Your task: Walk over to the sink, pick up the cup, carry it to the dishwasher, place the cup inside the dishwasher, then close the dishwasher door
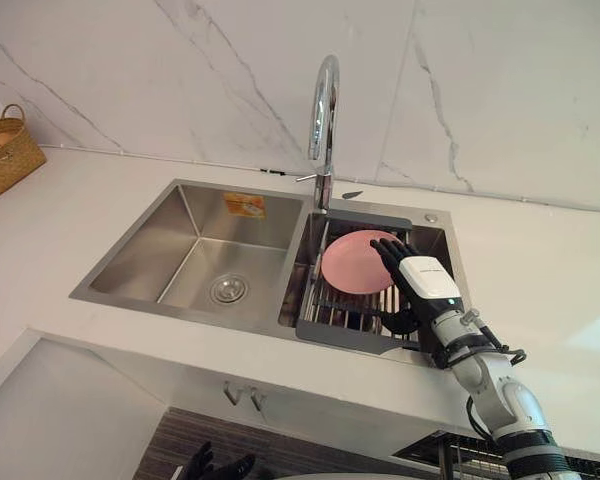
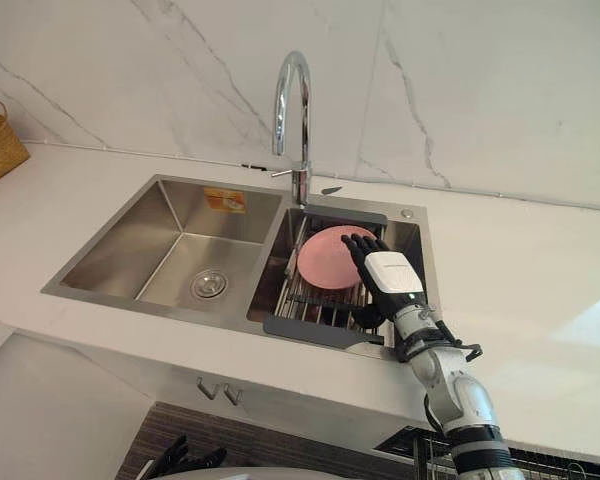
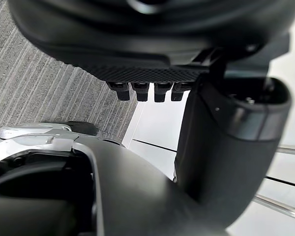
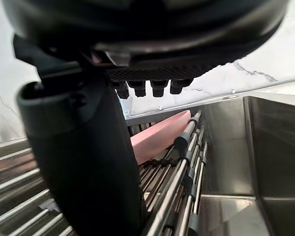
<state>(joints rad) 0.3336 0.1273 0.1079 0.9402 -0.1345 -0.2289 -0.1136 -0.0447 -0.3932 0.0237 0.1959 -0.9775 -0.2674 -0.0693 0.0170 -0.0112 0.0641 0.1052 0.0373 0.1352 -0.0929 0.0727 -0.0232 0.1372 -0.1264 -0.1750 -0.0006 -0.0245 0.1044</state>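
The task's thing sits right of centre in the left eye view, in the right-hand basin of the sink [image 1: 165,300]. It is a pink dish [image 1: 355,262], and it reads more as a shallow round plate or bowl than as a cup. It lies tilted on the bars of a drying rack [image 1: 340,312], as the right wrist view also shows [image 4: 160,137]. It looks stiff, smooth and light, probably plastic or glazed, so it is likely to be slippery and to slide along the bars if nudged. With no handle visible, the raised rim nearest the hand seems the best place to pinch, thumb under and fingers over. The right hand [image 1: 420,275] hovers at the dish's right edge with fingers straight and loosely spread, gripping nothing; whether they touch the rim I cannot tell. The left hand [image 1: 215,466] hangs at the bottom edge, fingers relaxed and empty. The faucet [image 1: 324,120] arches just above the dish and could catch a high lift, and the rack bars and basin wall crowd the thumb. A wicker basket [image 1: 5,155] stands at far left, well apart.
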